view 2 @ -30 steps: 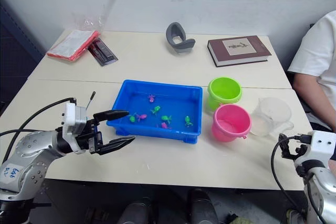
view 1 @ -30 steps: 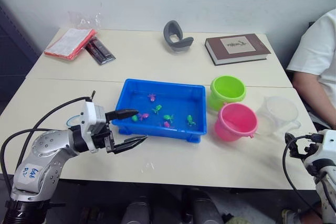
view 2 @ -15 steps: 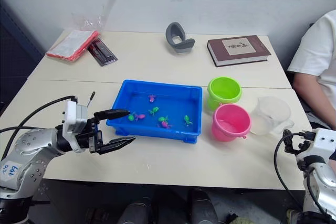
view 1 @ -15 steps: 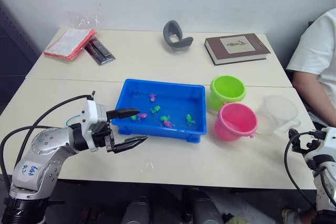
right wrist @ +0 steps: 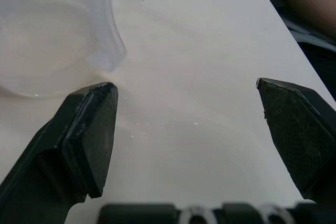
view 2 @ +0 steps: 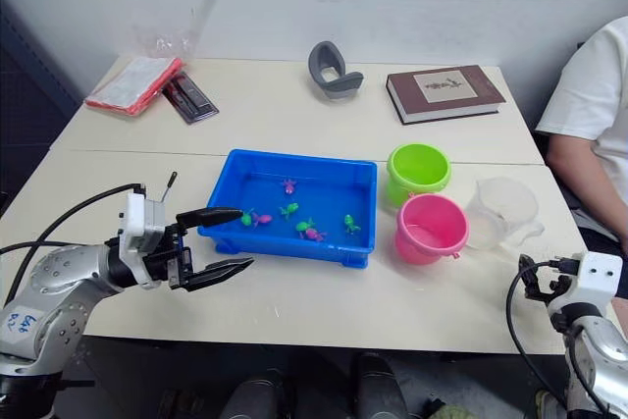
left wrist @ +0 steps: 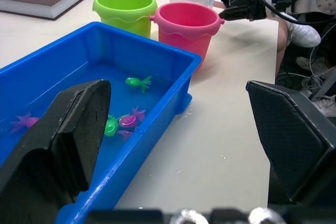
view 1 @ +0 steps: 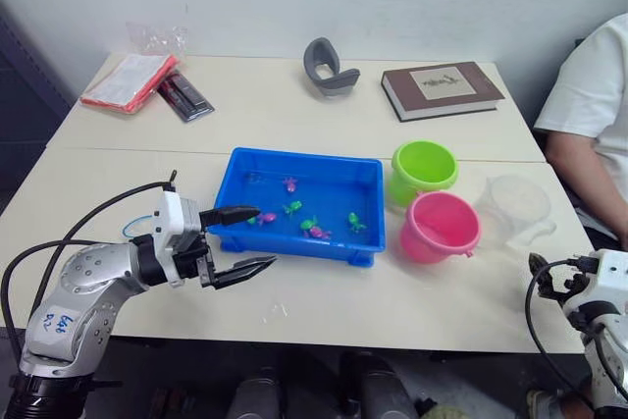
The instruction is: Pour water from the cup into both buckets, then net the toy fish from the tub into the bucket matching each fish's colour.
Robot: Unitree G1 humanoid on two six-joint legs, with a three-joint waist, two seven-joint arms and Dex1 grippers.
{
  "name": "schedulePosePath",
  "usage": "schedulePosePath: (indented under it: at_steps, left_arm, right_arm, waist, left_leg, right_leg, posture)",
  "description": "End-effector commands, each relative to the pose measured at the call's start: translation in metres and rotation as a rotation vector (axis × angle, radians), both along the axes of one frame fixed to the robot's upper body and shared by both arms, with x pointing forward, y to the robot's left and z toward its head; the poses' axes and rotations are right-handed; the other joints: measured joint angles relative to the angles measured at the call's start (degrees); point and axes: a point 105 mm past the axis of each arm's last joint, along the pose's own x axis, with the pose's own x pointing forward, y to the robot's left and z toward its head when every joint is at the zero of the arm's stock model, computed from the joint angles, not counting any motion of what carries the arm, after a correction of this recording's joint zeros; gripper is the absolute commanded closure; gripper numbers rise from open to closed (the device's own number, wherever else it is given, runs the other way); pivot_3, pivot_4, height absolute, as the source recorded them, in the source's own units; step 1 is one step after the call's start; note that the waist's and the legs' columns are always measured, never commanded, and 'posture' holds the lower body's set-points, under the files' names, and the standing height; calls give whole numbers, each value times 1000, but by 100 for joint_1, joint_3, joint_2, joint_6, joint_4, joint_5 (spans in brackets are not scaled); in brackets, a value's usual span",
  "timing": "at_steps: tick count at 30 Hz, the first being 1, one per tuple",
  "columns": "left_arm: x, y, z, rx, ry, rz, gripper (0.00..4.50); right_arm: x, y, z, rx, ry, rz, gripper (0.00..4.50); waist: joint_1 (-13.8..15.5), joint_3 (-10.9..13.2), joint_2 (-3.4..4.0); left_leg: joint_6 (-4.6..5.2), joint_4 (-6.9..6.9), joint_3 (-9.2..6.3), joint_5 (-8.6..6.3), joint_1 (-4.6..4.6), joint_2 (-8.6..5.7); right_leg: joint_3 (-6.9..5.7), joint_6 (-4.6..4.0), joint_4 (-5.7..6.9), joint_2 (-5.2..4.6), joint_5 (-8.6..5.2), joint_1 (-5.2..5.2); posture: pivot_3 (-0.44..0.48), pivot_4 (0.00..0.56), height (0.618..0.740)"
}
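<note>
Left eye view, far left: you see a red packet [view 1: 129,80] and a dark flat pack [view 1: 186,96] lying at the table's [view 1: 294,115] back corner.
Left gripper [view 1: 253,239]: your fingers stand wide apart and hold nothing, poised at the near left corner of the tub.
Tub [view 1: 235,182]: the blue tray sits mid-table with water in it.
Toy fish [view 1: 292,207]: you have several green and pink ones lying in the tub's water, clustered toward its middle.
Grey object [view 1: 328,67]: it rests behind the tub, near the wall.
Book [view 1: 442,88]: it lies at the back, right of the grey object.
Green bucket [view 1: 424,172]: it stands just beside the tub's right end.
Pink bucket [view 1: 440,228]: it stands touching or nearly touching the green one, nearer you.
Cup [view 1: 515,210]: the clear cup stands right of the buckets.
Right gripper [right wrist: 191,129]: your fingers are spread wide and empty, low over the table next to the cup's base.
Person [view 1: 589,125]: a white sleeve and forearm show at the right edge.
</note>
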Motion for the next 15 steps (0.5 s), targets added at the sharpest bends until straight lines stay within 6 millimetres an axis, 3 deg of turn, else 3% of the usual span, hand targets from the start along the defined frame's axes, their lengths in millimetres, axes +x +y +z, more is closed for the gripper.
schedulePosePath:
  at_steps: [1,15]
  left_arm:
    - [-2,-5,7,2,-41,-21,52]
    - [-1,-5,8,7,-45,-22,52]
  right_arm:
    - [6,0,14,-23,-35,22,0]
    - [17,-7,13,-20,-84,-54,0]
  waist:
    - [12,0,0]
    - [16,2,3]
  left_leg:
    - [0,0,0,0,-1,0]
    - [0,0,0,0,-1,-1]
  right_leg:
    - [0,0,-1,0,0,0]
    - [-1,0,-2,-1,0,0]
  posture:
    - [0,150,740]
    - [0,150,740]
